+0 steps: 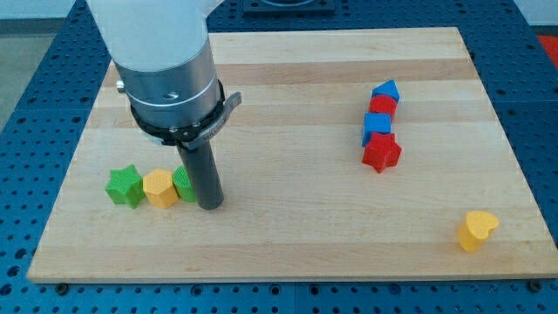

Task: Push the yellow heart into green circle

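Note:
The yellow heart [477,230] lies near the view's bottom right corner of the wooden board [296,96]. The green circle [183,184] sits at the view's lower left, partly hidden behind my rod. My tip [210,206] rests on the board right next to the green circle's right side, far to the left of the yellow heart. A yellow hexagon [159,188] touches the green circle's left side, and a green star [125,186] lies left of that.
On the view's right, a column of blocks runs downward: a blue block [385,91], a red block [382,105], a blue cube [377,126] and a red star [381,153]. The board's edges border a blue perforated table.

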Robot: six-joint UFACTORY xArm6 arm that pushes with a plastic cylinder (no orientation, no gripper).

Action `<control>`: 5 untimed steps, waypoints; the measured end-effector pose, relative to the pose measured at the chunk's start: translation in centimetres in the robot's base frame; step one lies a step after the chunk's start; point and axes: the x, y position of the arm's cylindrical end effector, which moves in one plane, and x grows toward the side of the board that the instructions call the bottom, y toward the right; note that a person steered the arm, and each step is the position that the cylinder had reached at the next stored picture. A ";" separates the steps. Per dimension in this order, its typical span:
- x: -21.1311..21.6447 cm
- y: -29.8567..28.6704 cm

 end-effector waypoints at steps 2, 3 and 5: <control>1.5 8.6; 1.6 15.4; 0.1 30.3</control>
